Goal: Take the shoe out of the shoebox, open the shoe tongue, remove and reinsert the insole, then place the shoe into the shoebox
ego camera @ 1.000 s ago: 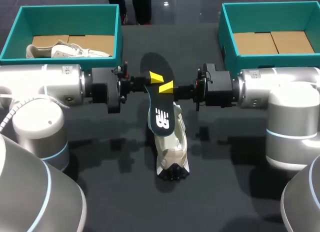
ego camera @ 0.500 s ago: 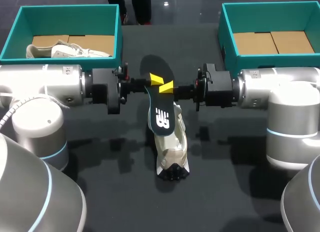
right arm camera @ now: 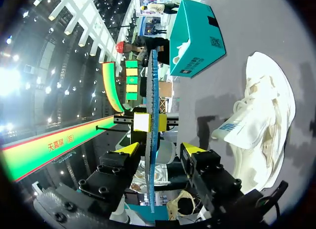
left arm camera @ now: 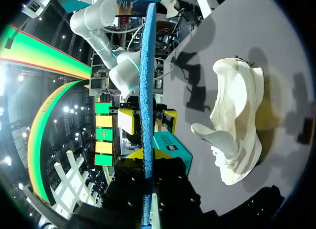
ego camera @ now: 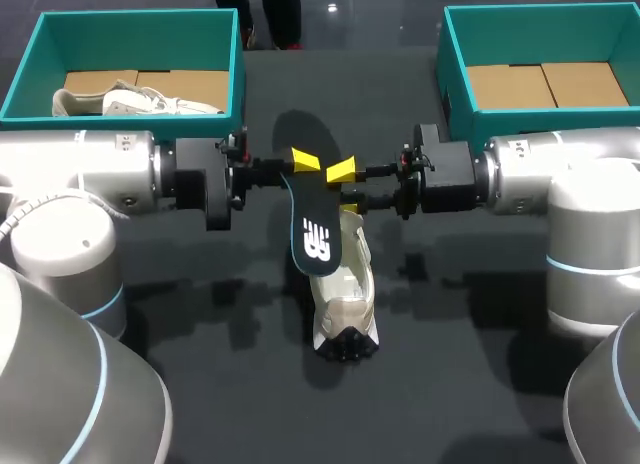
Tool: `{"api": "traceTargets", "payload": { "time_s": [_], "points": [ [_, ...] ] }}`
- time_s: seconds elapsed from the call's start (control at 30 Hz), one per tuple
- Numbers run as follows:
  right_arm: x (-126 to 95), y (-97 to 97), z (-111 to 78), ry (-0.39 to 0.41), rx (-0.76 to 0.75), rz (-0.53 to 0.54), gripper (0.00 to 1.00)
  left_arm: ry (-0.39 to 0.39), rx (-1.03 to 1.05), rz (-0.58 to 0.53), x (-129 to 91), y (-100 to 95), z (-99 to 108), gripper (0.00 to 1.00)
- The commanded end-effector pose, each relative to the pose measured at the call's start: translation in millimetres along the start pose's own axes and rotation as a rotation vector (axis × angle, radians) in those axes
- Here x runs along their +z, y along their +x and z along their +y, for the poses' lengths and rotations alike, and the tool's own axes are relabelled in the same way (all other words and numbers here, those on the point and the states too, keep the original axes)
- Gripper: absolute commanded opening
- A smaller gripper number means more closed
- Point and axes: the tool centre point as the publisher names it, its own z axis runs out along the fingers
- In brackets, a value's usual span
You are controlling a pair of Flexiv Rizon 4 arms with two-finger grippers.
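- The left box (ego camera: 30, 59), teal, sits at the far left of the dark surface (ego camera: 450, 364). A second pale shoe (ego camera: 140, 102) lies inside it.
- The left tool (left arm camera: 147, 157) reaches in to the middle of the surface. Its fingers are pressed on the insole from both sides, about halfway along, and hold it in the air.
- The insole (ego camera: 312, 219) is dark with a white logo and a blue underside. Its long axis runs from far to near along the midline. The far end and the near end are about level, well above the shoe.
- The shoe (ego camera: 342, 299) is a cream trainer resting on the surface, well below and slightly right of the insole's near end. It lies along the same far-to-near line as the insole. Its tongue is folded out, clear of the opening. Reinserting the insole likely means sliding that near end down into the opening, and the left arm already has the hold for it.
- The right tool (right arm camera: 159, 150) faces the left one. Its fingers are spread wide on either side of the insole, touch neither face and grip nothing.
- The right box (ego camera: 455, 64), teal, sits at the far right and shows only a cardboard floor.
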Motion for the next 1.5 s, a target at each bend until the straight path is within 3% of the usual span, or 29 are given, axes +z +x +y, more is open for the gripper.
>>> {"api": "traceTargets", "payload": {
  "time_s": [0.03,0.23,0.33,0.43,0.47,0.5,0.83,0.87,1.03,1.13,1.2,1.23,1.27,1.5],
  "points": [
    [-9.8,3.4,-0.8,0.009,0.001,-0.007,1.0,-0.018,-0.019,0.013,-27.4,-2.2,-14.1,0.0],
    [-9.8,3.4,-0.8,0.009,0.001,-0.007,1.0,0.001,-0.074,0.035,-46.3,2.1,-31.3,0.0],
    [-26.0,0.3,-5.0,0.083,-0.122,-0.071,1.0,0.023,-0.131,0.098,-50.9,3.6,-42.0,0.0],
    [-46.6,-4.1,-12.3,0.189,-0.261,-0.164,1.0,0.102,-0.239,0.223,-47.6,5.3,-56.6,0.0],
    [-55.2,-7.4,-15.1,0.243,-0.305,-0.182,1.0,0.123,-0.235,0.257,-45.6,5.9,-62.8,0.0],
    [-55.2,-7.4,-15.1,0.243,-0.305,-0.182,1.0,0.106,-0.173,0.291,-44.3,6.3,-70.3,0.0],
    [-55.2,-7.4,-15.1,0.243,-0.305,-0.182,1.0,0.106,-0.173,0.291,-44.3,6.3,-70.3,0.0],
    [-55.2,-7.4,-15.1,0.243,-0.305,-0.182,1.0,0.093,-0.206,0.295,-37.1,7.4,-81.3,0.0],
    [-85.8,-14.9,-37.3,0.399,-0.443,-0.277,1.0,0.08,-0.357,0.31,-29.2,14.1,-118.8,0.0],
    [-103.2,-23.2,-50.4,0.468,-0.512,-0.328,1.0,0.136,-0.44,0.303,-31.0,15.3,-139.5,0.0],
    [-113.3,-33.3,-56.9,0.524,-0.53,-0.394,1.0,0.237,-0.529,0.283,-32.7,13.8,-151.3,0.0],
    [-113.3,-33.3,-56.9,0.524,-0.53,-0.394,1.0,0.247,-0.531,0.287,-34.5,12.4,-158.1,0.0],
    [-113.3,-33.3,-56.9,0.524,-0.53,-0.394,1.0,0.204,-0.496,0.296,-36.4,10.3,-163.8,0.0],
    [-113.3,-33.3,-56.9,0.524,-0.53,-0.394,1.0,0.204,-0.496,0.296,-36.4,10.3,-163.8,0.0]
  ]
}}
